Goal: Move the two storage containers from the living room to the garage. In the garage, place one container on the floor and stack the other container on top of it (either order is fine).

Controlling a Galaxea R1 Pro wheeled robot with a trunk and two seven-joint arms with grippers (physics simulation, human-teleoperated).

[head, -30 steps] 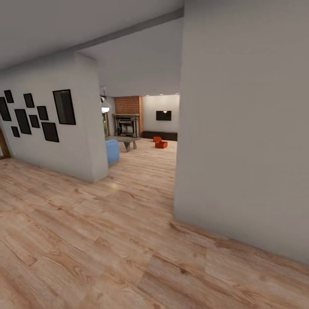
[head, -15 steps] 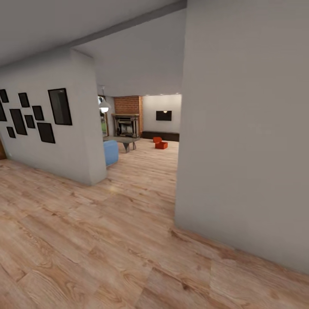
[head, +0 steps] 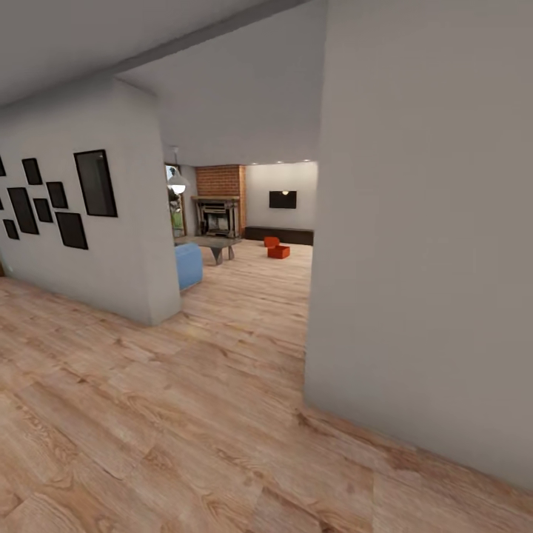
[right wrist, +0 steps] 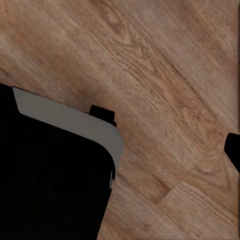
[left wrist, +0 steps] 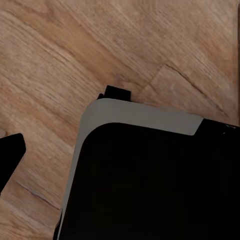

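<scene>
Orange-red containers (head: 277, 248) far off in the head view, on the plank floor (head: 185, 414) of the living room (head: 252, 222), seen through the gap between two grey walls. Two bins side by side, touching or nearly so, just in front of the low dark bench (head: 280, 235) under the wall screen (head: 282, 199). Left of them the coffee table (head: 211, 243) and the blue sofa end (head: 189, 266); behind, a brick fireplace (head: 219, 200). Black frames (head: 55, 200) on the left wall.

Wrist views angled down at wood planks, with a dark grey-edged robot body part (left wrist: 150, 175) over the floor. Grippers well apart from the containers; fingers barely visible as dark slivers at the picture edges, so open or closed impossible to tell.
</scene>
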